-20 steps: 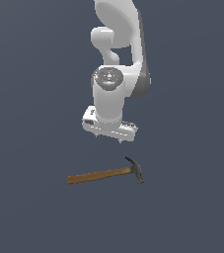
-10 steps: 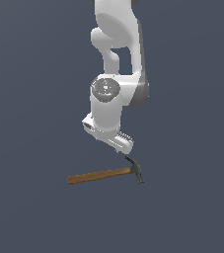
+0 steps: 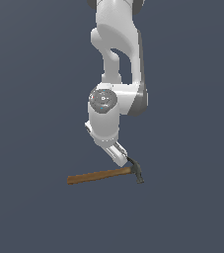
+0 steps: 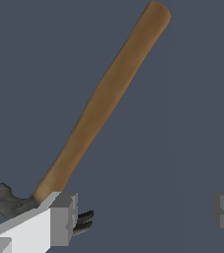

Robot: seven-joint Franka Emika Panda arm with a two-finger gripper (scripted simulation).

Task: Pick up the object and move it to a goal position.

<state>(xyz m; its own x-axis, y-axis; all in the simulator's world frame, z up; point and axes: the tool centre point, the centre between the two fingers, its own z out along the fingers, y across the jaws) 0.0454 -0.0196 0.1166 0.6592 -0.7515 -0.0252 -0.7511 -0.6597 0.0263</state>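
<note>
Right now, by part:
Fingers: the gripper (image 4: 145, 215) is hanging with its fingers (image 4: 64, 217) spread wide and nothing between them; one finger is showing by the hammer's neck in the wrist view, the other well apart from it.
Hammer: the claw hammer (image 3: 103, 174) is lying flat on the worktop (image 3: 34, 212), its brown wooden handle (image 4: 101, 104) pointing toward the exterior view's left and its dark grey head (image 3: 137, 171) toward the exterior view's right.
Arm: the white arm (image 3: 111, 108) is leaning down over the head end, fingertips still well above the hammer.
Progress: approach is still under way; no grasp is being made yet.
Remaining: coming down to and closing on the hammer, lifting, and carrying it to the goal, which is not showing in either view.
</note>
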